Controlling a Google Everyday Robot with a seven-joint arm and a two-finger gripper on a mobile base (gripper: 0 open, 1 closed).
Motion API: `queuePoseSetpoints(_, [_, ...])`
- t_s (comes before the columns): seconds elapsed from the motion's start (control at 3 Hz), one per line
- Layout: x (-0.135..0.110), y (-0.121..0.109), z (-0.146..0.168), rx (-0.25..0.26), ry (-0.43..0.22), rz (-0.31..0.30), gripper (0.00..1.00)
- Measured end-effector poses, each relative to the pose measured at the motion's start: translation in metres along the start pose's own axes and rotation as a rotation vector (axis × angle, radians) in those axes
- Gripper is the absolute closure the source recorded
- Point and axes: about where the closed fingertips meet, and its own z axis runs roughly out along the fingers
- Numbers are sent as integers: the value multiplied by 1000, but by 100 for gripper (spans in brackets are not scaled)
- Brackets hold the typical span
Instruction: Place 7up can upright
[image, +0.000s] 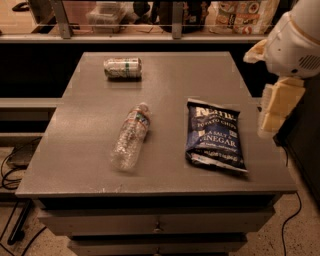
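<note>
The table (75, 165) has a flat, matte grey top with squared edges and a drawer front below. The 7up can (122, 68) lies on its side near the far left corner. It is a short smooth metal cylinder, pale silvery-white with green markings and a green band. Its long axis runs left to right, roughly in line with the table's far edge; which end carries the tab I cannot tell.

Nearer the middle lies a clear, ribbed plastic bottle (131, 142), also on its side, with its cap end pointing away and slightly right. Just beside it to the right is a flat, glossy, crinkled dark-blue chip bag (215, 135) with white lettering.

The claw (276, 107), pale yellowish and blocky under a rounded white arm (295, 35), hangs at the table's right edge, well apart from the can. It is wide open.
</note>
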Motion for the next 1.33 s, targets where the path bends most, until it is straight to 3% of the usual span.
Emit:
queuePoseSetpoints(0.33, [-20,-25,21,-34,-5,-92,0])
queuePoseSetpoints(0.67, [-40,-53,39,-27,0,-150,0])
queuePoseSetpoints(1.33, [-88,-120,57,59,-83,-169,0])
